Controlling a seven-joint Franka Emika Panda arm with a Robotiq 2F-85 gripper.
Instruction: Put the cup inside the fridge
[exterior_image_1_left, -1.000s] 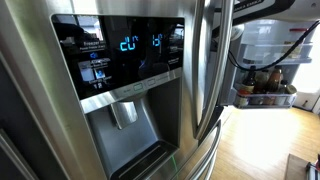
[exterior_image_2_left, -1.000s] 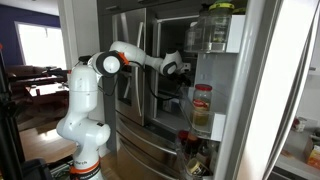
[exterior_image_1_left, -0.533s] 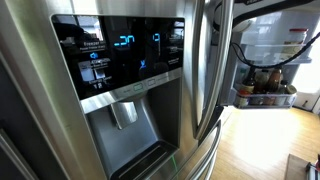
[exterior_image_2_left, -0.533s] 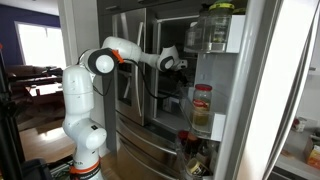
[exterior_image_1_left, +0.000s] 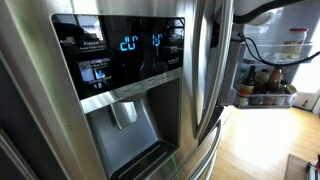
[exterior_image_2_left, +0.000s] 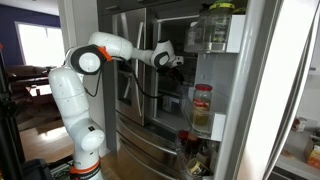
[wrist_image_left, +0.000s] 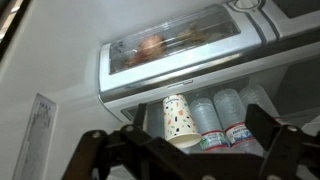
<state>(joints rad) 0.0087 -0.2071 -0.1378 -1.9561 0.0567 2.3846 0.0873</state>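
The cup (wrist_image_left: 178, 120) is white paper with coloured specks. In the wrist view it sits inside the fridge's white interior (wrist_image_left: 60, 60), beside clear water bottles (wrist_image_left: 220, 118) and under a transparent drawer (wrist_image_left: 180, 42). My gripper (wrist_image_left: 190, 160) is open and empty, its dark fingers spread wide in front of the cup without touching it. In an exterior view the gripper (exterior_image_2_left: 170, 60) reaches into the open fridge (exterior_image_2_left: 140, 110) at upper-shelf height. The stainless door and black dispenser panel (exterior_image_1_left: 125, 55) with blue digits fill an exterior view. The cup is hidden in both exterior views.
The open fridge door (exterior_image_2_left: 240, 90) has shelves with jars (exterior_image_2_left: 202, 105) close to the arm. Bottles and jars (exterior_image_1_left: 262, 82) stand on an inner shelf. A black cable (exterior_image_1_left: 262, 12) hangs from the arm near the bar handle (exterior_image_1_left: 205, 70).
The arm has lifted, and the gripper has moved up and slightly away from the fridge opening. The cable has risen with it.
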